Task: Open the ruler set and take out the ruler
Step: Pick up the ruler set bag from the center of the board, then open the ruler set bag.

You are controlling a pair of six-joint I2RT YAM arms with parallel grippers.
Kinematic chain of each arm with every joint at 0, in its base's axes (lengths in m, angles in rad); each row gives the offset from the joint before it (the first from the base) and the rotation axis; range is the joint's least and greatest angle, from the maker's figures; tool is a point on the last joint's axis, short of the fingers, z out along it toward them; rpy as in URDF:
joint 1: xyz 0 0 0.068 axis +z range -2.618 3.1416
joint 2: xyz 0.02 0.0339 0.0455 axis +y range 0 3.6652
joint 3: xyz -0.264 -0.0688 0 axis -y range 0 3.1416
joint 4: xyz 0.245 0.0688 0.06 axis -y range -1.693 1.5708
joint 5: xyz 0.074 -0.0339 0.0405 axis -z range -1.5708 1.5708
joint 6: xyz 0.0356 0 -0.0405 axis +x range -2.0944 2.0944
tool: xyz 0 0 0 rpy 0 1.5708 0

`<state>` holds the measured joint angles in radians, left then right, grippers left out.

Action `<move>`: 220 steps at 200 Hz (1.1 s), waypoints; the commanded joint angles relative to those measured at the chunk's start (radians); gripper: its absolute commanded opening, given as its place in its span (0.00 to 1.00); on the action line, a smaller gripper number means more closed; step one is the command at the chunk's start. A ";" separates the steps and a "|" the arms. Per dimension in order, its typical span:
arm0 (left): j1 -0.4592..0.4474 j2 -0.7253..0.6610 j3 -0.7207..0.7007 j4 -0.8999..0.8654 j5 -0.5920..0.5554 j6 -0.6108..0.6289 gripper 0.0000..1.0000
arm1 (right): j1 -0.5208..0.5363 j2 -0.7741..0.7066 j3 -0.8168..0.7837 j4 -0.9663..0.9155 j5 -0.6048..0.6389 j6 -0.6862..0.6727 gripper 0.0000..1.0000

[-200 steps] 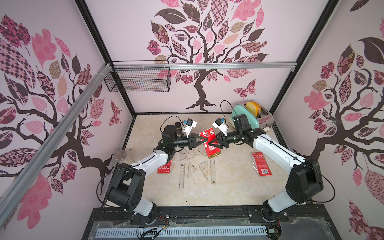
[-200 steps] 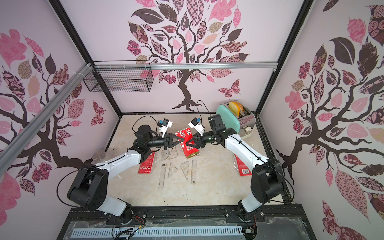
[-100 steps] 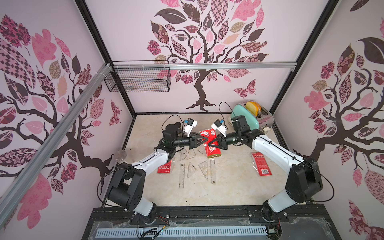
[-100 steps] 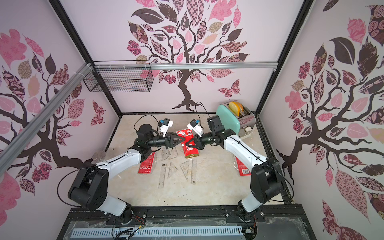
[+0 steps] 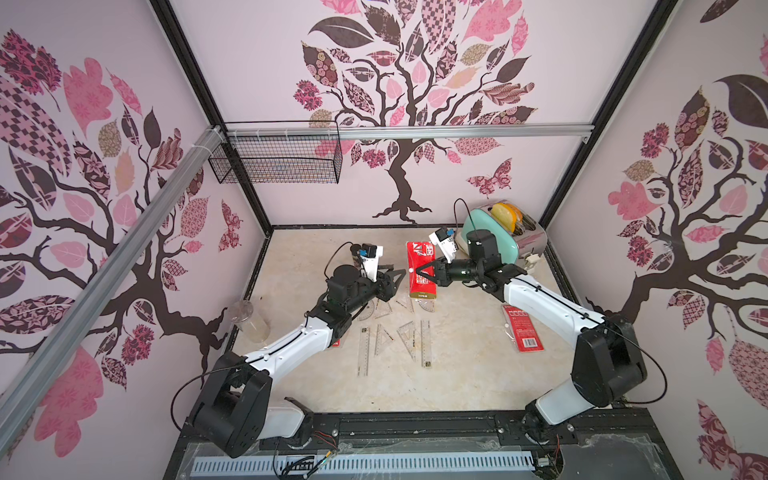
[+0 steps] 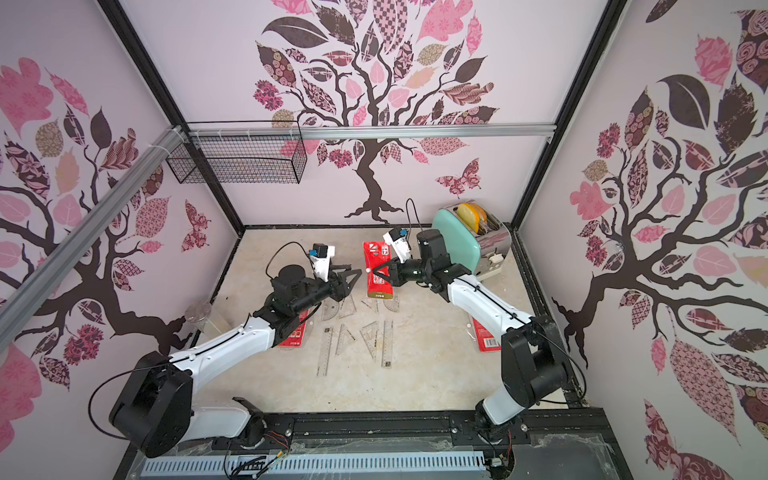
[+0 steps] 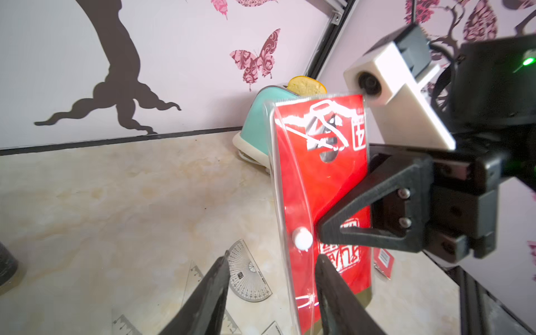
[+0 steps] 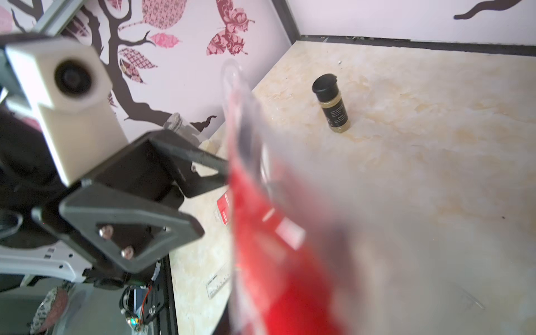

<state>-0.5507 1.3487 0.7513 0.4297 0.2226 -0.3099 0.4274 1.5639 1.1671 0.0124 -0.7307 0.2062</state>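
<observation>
While the right gripper is clamped on the ruler set, holding it upright in the air above the worktop, what crowds it? — Ana

Mainly the left gripper. Its jaws are spread, gripping nothing, just beside the pouch's near edge. Behind the right arm stands a toaster with a bread slice in its slot. — Ben

And underneath? — Ana

Loose drawing tools lie flat there: two long rulers, set squares and a protractor. A second red pack lies beside the right arm, and a third red pack shows partly under the left arm. A clear jar stands near the left wall, and a small bottle with a black cap stands farther back. — Ben

Materials? — Ana

The pouch is flat, oblong, glossy clear plastic over red printed card, with a round white snap and a hang hole near the top. The tools are transparent plastic with fine printed scales. The worktop is beige and marbled. The toaster has a smooth mint-green side and a shiny metal end. Both grippers' fingers are matt black triangular frames. — Ben
</observation>
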 commanded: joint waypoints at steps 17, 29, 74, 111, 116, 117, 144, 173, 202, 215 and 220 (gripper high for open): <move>-0.095 0.050 0.009 -0.008 -0.271 0.144 0.51 | 0.024 -0.020 0.037 0.094 0.050 0.082 0.00; -0.124 0.071 0.018 -0.008 -0.322 0.168 0.51 | 0.028 -0.022 0.041 0.097 0.049 0.088 0.00; -0.216 0.135 0.075 -0.046 -0.614 0.286 0.52 | 0.032 -0.034 0.045 0.089 0.014 0.090 0.00; -0.278 0.177 0.104 0.007 -0.843 0.371 0.52 | 0.034 -0.034 0.047 0.086 0.005 0.093 0.00; -0.286 0.186 0.108 0.021 -0.873 0.387 0.51 | 0.035 -0.034 0.048 0.087 0.005 0.093 0.00; -0.287 0.188 0.110 0.023 -0.879 0.391 0.52 | 0.034 -0.034 0.048 0.087 0.005 0.093 0.00; -0.316 0.233 0.137 0.076 -1.004 0.444 0.51 | 0.037 -0.032 0.052 0.086 -0.002 0.093 0.00; -0.318 0.252 0.140 0.136 -1.015 0.449 0.50 | 0.041 -0.025 0.055 0.078 -0.021 0.087 0.00; -0.318 0.258 0.145 0.202 -1.014 0.466 0.50 | 0.044 -0.016 0.056 0.069 -0.027 0.079 0.00; -0.318 0.258 0.144 0.238 -1.009 0.482 0.49 | 0.045 -0.010 0.056 0.063 -0.031 0.073 0.00; -0.318 0.257 0.143 0.249 -1.005 0.487 0.50 | 0.045 -0.008 0.059 0.058 -0.032 0.070 0.00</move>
<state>-0.8776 1.5925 0.8715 0.5694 -0.7582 0.1375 0.4404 1.5639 1.1793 0.0982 -0.6434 0.2733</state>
